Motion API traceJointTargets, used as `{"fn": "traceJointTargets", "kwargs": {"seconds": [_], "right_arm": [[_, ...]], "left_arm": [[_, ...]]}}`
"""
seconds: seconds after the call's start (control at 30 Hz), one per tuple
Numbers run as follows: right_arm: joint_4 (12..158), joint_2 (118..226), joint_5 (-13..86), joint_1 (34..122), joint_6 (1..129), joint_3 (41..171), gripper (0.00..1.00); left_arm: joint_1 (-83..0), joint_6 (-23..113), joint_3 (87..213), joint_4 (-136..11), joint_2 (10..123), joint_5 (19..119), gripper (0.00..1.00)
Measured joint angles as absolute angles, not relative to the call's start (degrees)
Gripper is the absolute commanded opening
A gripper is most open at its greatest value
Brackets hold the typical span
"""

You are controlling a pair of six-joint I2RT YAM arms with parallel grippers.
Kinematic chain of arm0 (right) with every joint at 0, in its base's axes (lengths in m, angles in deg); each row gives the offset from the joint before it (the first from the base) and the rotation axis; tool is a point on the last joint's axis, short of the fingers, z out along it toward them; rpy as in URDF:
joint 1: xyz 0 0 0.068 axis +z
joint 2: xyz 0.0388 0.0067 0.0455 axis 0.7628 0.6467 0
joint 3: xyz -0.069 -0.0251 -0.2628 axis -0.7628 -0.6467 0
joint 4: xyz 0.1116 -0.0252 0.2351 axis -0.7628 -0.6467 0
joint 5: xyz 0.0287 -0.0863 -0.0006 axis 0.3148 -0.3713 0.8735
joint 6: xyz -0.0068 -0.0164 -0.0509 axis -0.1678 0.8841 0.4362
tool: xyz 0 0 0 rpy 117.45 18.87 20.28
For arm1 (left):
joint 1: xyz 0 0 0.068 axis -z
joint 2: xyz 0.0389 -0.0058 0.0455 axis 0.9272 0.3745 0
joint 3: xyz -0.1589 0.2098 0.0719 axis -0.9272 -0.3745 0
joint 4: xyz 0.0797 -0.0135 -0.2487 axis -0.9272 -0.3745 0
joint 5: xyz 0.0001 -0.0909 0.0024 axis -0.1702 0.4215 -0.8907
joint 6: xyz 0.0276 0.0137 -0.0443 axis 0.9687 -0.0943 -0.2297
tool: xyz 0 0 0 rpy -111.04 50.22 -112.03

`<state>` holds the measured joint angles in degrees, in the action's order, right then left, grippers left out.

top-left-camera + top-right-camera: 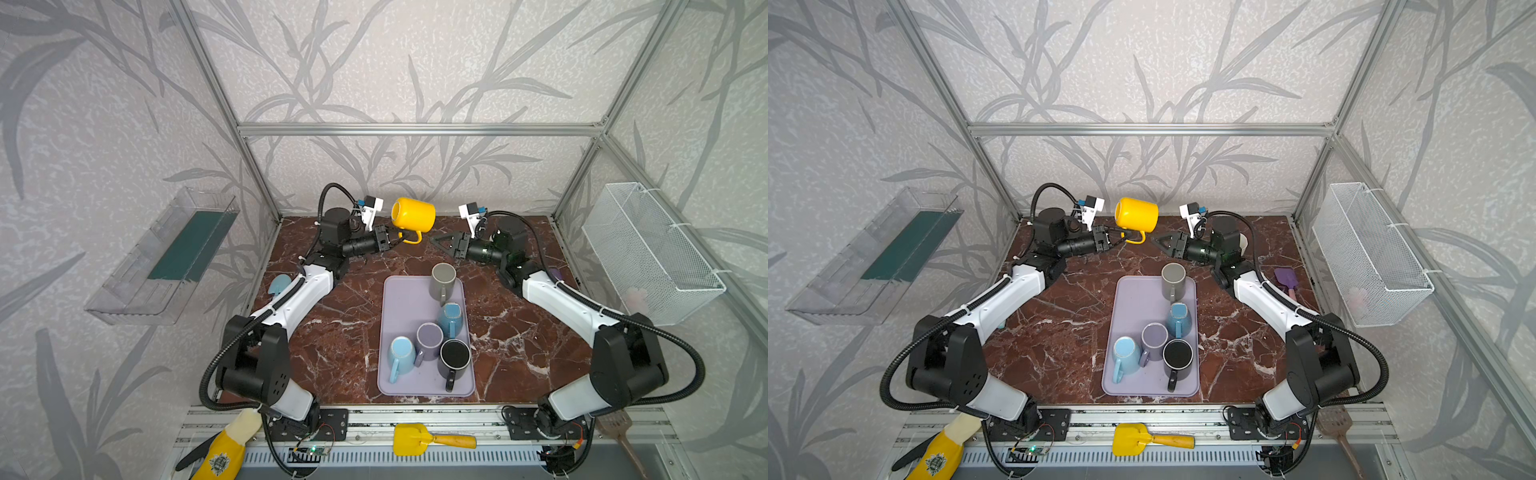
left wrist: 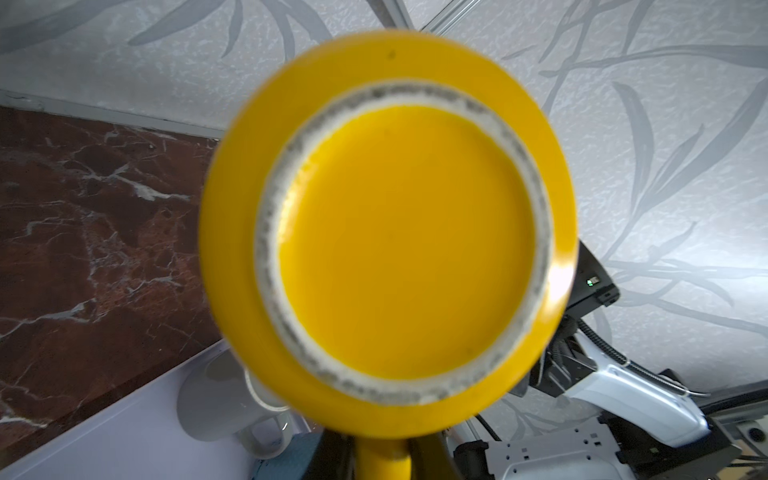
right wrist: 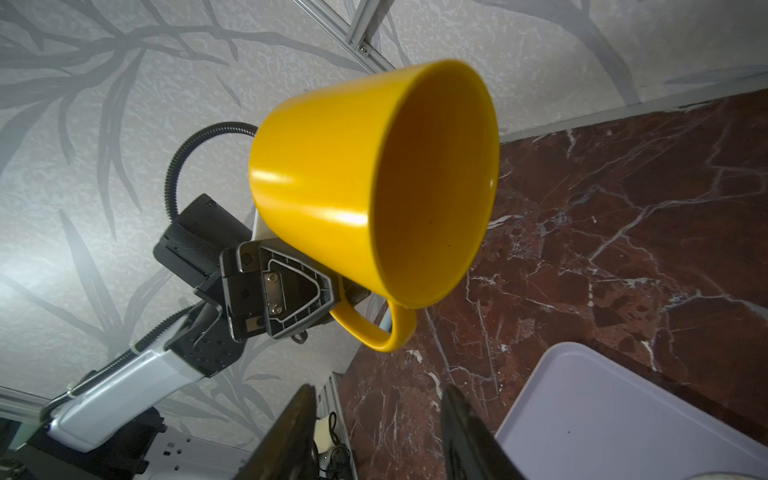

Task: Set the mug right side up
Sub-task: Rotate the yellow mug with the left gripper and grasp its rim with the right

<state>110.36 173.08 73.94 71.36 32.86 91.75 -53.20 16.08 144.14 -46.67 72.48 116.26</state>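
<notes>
Starting nearest: lilac tray (image 1: 401, 299) w/ five other mugs (image 1: 444, 278) on it, neither gripper touching them. Farther back, the right gripper (image 1: 436, 241) hangs apart from everything, jaws part open w/ nothing btwn them. In the right wrist view its fingertips (image 3: 295, 424) frame bare air below the mug.

Across from it, the left gripper (image 1: 394, 239) is pinched nearly closed on the handle (image 1: 417, 239) of the yellow mug (image 1: 415, 216).

The mug is farthest back, up in the air near the back wall (image 1: 415, 166). It lies on its side: base to the robot's left, mouth to its right, handle underneath.

Step, imo: mid-flip, approx halfway. Next move prob needs the right gripper to move in and close on the mug's handle, then the left one to let go. W/ a grip on the thin handle only, the mug could swing, so go slow.
</notes>
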Motion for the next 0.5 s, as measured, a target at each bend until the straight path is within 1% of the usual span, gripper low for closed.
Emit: {"fn": "traceJointTargets", "kwargs": {"seconds": [0.2, 0.5], "right_arm": [[117.2, 175.0, 76.0, 71.4, 27.9, 91.8, 0.46], [126.8, 178.2, 77.9, 71.4, 21.7, 91.8, 0.43]], "left_arm": [[-53.5, 10.1, 143.2, -36.0, 72.5, 119.3, 0.00], [-53.5, 6.6, 142.2, -30.0, 73.2, 121.7, 0.00]]}}
